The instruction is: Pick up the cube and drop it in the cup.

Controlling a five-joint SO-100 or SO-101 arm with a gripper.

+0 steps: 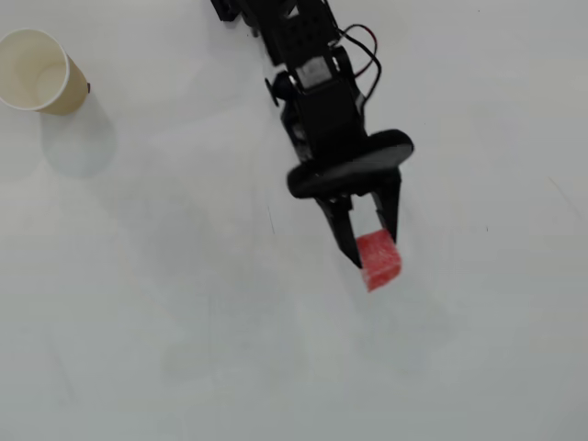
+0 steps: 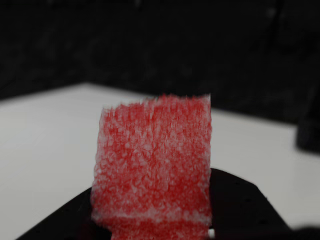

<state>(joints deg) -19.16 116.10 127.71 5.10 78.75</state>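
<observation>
In the overhead view, the beige paper cup (image 1: pixel 37 72) with its white inside stands empty at the upper left of the white table (image 1: pixel 184 349), well apart from the black two-finger gripper (image 1: pixel 375 246), which pinches the small bright red, whitish-speckled cube (image 1: pixel 378 259) between its fingertips near the middle of the picture. The wrist view shows no cup, only the cube (image 2: pixel 152 167) up close, filling the centre above a dark gripper part (image 2: pixel 240 205), with the table's white surface (image 2: pixel 45 145) and a dark background behind.
</observation>
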